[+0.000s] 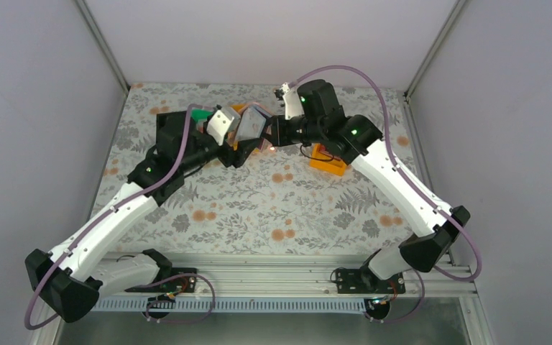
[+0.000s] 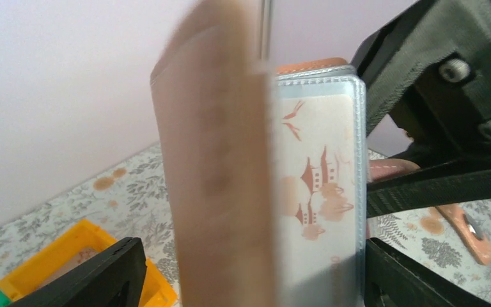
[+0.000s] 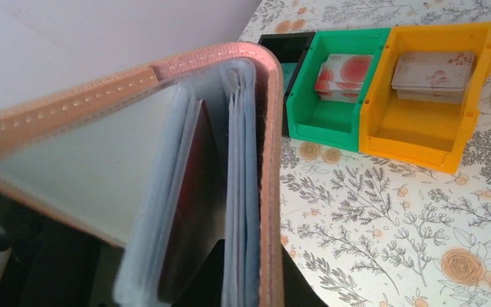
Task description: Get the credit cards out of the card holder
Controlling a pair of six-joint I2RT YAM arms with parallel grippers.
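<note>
card holder (image 3: 166, 77) hangs open over the counter (image 1: 273, 208), clenched by the right end effector (image 1: 272, 134). left end effector (image 2: 256, 275), released, straddles its sleeved pinkish card (image 2: 313, 185).

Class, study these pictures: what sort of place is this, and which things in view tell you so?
Probably a robot test cell in a lab: a left arm and a right arm bolted to a rail, plain grey walls closing them in, and an orange bin and green bin.

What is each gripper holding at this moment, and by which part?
The right gripper pinches the card holder by one pink cover's edge. The left gripper holds nothing, standing open around it.
</note>
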